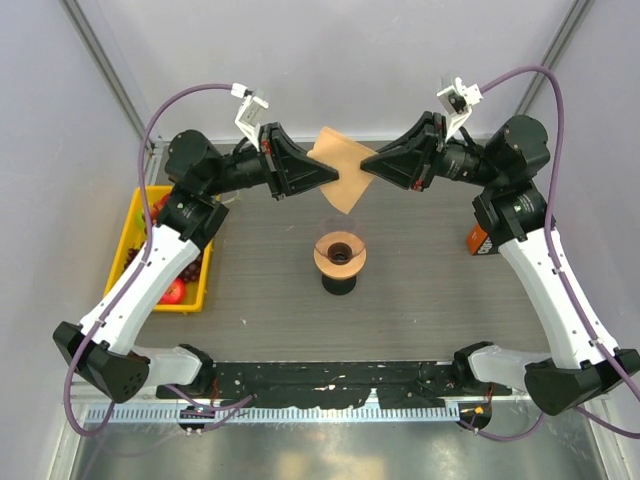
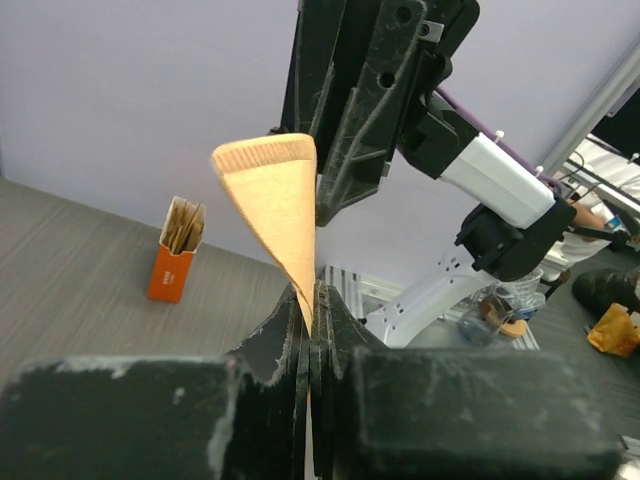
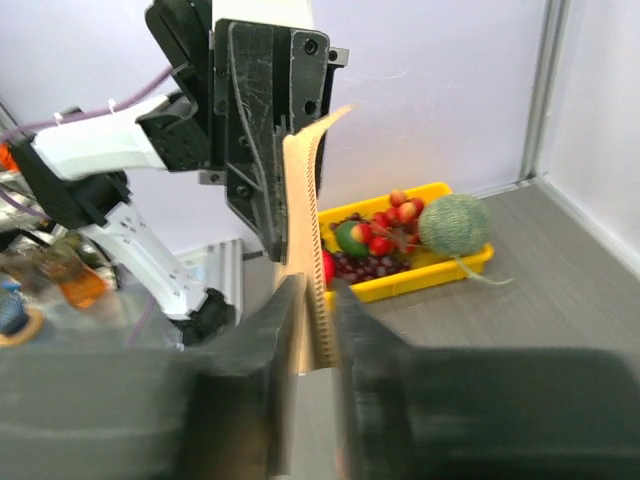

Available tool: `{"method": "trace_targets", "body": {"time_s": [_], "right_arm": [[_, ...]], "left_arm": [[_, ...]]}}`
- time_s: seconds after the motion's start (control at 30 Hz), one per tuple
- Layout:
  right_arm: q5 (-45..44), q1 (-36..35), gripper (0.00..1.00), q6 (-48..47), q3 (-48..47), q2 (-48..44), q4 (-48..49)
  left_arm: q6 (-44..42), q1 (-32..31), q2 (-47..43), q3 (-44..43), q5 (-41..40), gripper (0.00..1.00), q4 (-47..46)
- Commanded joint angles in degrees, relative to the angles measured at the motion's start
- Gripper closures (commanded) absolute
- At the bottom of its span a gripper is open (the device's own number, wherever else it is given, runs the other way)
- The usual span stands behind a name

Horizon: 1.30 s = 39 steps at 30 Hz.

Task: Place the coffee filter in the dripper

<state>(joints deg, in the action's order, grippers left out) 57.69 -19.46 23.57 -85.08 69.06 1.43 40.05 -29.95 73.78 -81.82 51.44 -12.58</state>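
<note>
The coffee filter (image 1: 340,165), a tan paper fan, hangs in the air above the back of the table. It also shows in the left wrist view (image 2: 275,200) and edge-on in the right wrist view (image 3: 300,200). My left gripper (image 1: 328,178) is shut on its left corner (image 2: 315,290). My right gripper (image 1: 364,168) comes from the right, its jaws a little apart around the filter's crimped edge (image 3: 315,290). The dripper (image 1: 325,262), an orange-brown funnel on a black base, stands on the table below the filter, apart from it.
A yellow tray (image 1: 135,225) of fruit sits at the left edge, also in the right wrist view (image 3: 440,270). A small orange box (image 1: 478,240) holding spare filters stands at the right (image 2: 172,270). White walls close in the back and sides.
</note>
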Motion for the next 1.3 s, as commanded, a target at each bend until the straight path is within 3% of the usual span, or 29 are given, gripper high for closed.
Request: {"method": "trace_targets", "body": {"time_s": [0.0, 0.1, 0.17, 0.4, 0.67, 0.8, 0.87, 1.0, 1.07, 1.27], "right_arm": [[0.6, -0.3, 0.52, -5.6, -0.8, -2.0, -3.3], [1.7, -0.3, 0.28, -12.0, -5.2, -1.5, -12.5], [2.5, -0.4, 0.25, -13.8, -7.2, -0.7, -15.2], [4.4, -3.1, 0.25, -16.2, -11.4, 3.4, -19.5], [4.4, -7.2, 0.26, -19.4, -14.4, 6.9, -25.1], [4.2, -8.4, 0.46, -21.5, -14.8, 7.1, -25.9], [3.0, -8.8, 0.67, -22.9, -14.9, 6.6, -25.9], [-1.0, -10.1, 0.88, -29.0, -15.6, 6.3, -28.4], [-5.6, -10.8, 0.95, -31.3, -15.9, 6.0, -29.5], [-15.1, -13.1, 0.95, -38.0, -14.1, 3.6, -30.6]], "left_arm": [[-5.7, 0.1, -1.5, -1.0, 2.3, 0.98, 1.0], [-14.6, 0.2, -1.5, -3.1, 4.1, 1.00, 11.3], [-22.9, -0.3, -1.5, -4.5, 6.0, 1.00, 18.7], [-43.7, -3.7, -1.5, -9.1, 4.8, 1.00, 37.8], [-45.8, -4.2, -1.4, -10.7, 4.2, 1.00, 40.1], [-44.8, -4.5, -0.7, -11.9, 2.5, 1.00, 41.7], [-43.2, -4.5, -0.6, -11.8, 1.9, 1.00, 41.6], [-37.3, -4.4, -0.4, -10.8, 1.1, 1.00, 40.1], [-35.3, -4.4, -0.2, -10.6, 0.7, 1.00, 39.5], [-29.3, -4.4, -0.4, -9.1, -5.5, 1.00, 38.7]]}}
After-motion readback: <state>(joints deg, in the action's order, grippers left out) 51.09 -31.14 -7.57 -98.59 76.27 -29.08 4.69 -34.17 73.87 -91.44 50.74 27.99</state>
